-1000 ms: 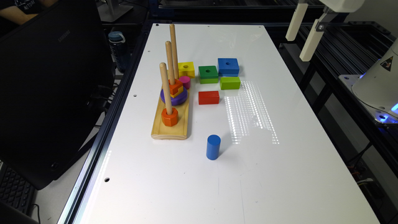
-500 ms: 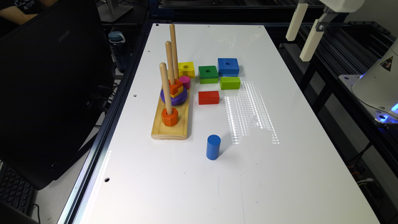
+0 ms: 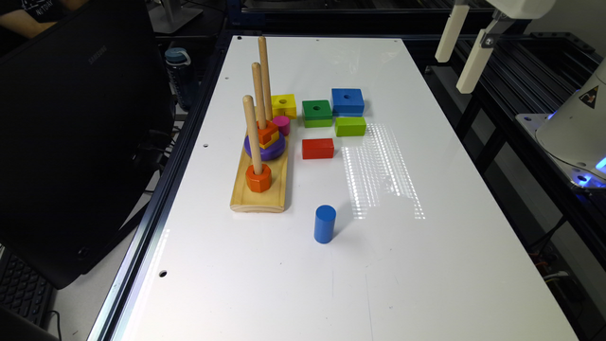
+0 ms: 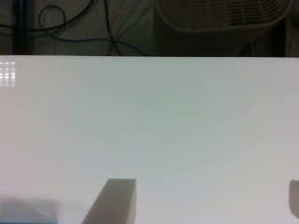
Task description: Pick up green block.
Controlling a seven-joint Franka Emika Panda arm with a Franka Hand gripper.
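White table (image 3: pixel 426 265) took up most of the exterior view, lamp glare across its middle. Gripper (image 3: pixel 461 59) hung high above the table's far corner on the exterior view's right, well apart from every block; wrist view showed its two fingers (image 4: pixel 114 203) spread wide w/ bare table between, so released, gripping nothing. Wooden peg board (image 3: pixel 259 192) w/ three upright pegs lay toward the exterior view's left. Blue block (image 3: pixel 347 101), then green block (image 3: pixel 317 112) touching or just beside it on the exterior view's left, flat, hole up. Lime block (image 3: pixel 350 126) near it, red block (image 3: pixel 317 148) closer to camera. Blue cylinder (image 3: pixel 325 223) stood alone.
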